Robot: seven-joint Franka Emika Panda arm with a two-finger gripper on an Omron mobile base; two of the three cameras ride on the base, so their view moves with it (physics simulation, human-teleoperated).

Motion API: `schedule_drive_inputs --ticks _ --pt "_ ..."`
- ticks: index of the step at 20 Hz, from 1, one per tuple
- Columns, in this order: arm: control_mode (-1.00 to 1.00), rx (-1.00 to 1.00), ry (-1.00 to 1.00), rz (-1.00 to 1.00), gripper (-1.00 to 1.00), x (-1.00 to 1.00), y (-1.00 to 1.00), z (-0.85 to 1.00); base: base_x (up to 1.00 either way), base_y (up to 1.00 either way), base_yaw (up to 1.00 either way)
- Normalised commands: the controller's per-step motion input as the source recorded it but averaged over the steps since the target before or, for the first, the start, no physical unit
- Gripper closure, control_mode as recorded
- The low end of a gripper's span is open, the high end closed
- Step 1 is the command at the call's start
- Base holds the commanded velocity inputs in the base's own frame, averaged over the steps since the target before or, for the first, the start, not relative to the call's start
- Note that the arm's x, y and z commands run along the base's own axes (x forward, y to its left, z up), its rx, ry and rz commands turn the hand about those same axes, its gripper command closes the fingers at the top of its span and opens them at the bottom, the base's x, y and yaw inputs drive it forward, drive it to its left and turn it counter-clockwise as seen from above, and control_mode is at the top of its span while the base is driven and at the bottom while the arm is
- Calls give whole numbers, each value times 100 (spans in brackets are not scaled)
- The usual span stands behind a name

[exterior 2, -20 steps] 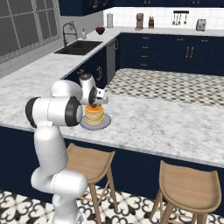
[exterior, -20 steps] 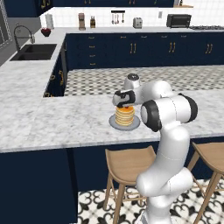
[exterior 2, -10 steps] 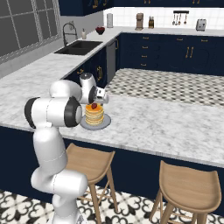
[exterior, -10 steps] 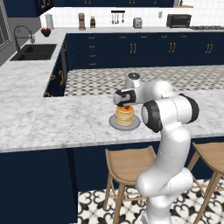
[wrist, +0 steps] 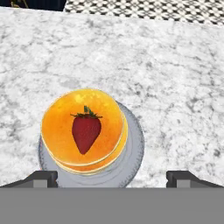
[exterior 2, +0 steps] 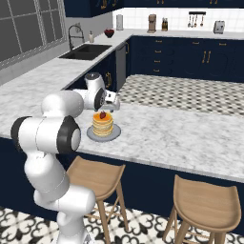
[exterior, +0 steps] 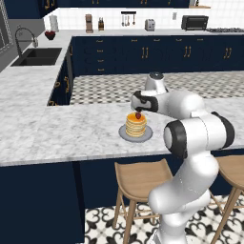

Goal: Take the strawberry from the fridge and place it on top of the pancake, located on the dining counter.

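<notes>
strawberry [wrist: 86, 132] lying on the pancake [wrist: 83, 129], whose grey plate [wrist: 133, 153] sits on the dining counter [wrist: 175, 78]. gripper [wrist: 111, 178] just above the stack, fingers spread wide and empty. two wooden stools [exterior 2: 97, 177] stand below the counter edge; a sink [exterior 2: 86, 51] lies well beyond.

The white arm rises from the lower right of the left base view, elbow bent, reaching toward frame centre. Its gripper [wrist: 112, 177] points downward, fingertips [wrist: 41, 177] spread wide, holding nothing.
</notes>
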Motion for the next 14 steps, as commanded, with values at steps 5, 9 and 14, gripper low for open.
schedule_drive_inputs --ticks 5,9,14 --pt "-100 0 0 0 -100 -10 -10 0 0 0 0" --pt "-100 1 0 -2 -100 0 -26 0 0 0 0" --pt "-100 2 0 -4 -100 -3 -44 0 0 0 0"
